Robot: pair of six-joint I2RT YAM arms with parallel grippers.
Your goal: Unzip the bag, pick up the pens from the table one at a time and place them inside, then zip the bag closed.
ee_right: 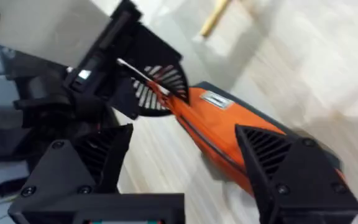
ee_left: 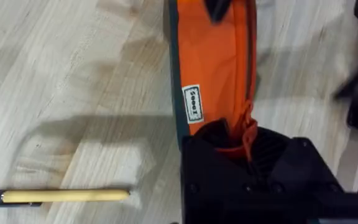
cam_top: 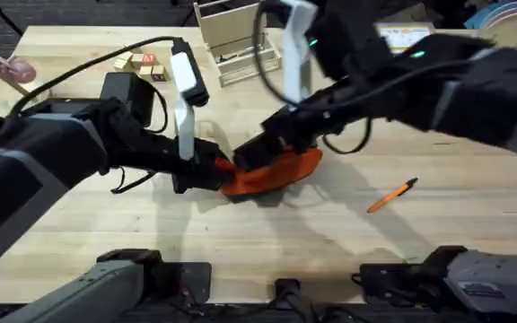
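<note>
Overhead: bag (cam_top: 272, 172) between both arms, left gripper (cam_top: 221, 170) clamped on its end, right gripper (cam_top: 272, 148) spread astride.

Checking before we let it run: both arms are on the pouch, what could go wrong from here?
1. The left gripper pinches only the bag's end fabric; a pull along the zip could slip it free.
2. The orange pen lies apart, under the right arm's sweep.
</note>
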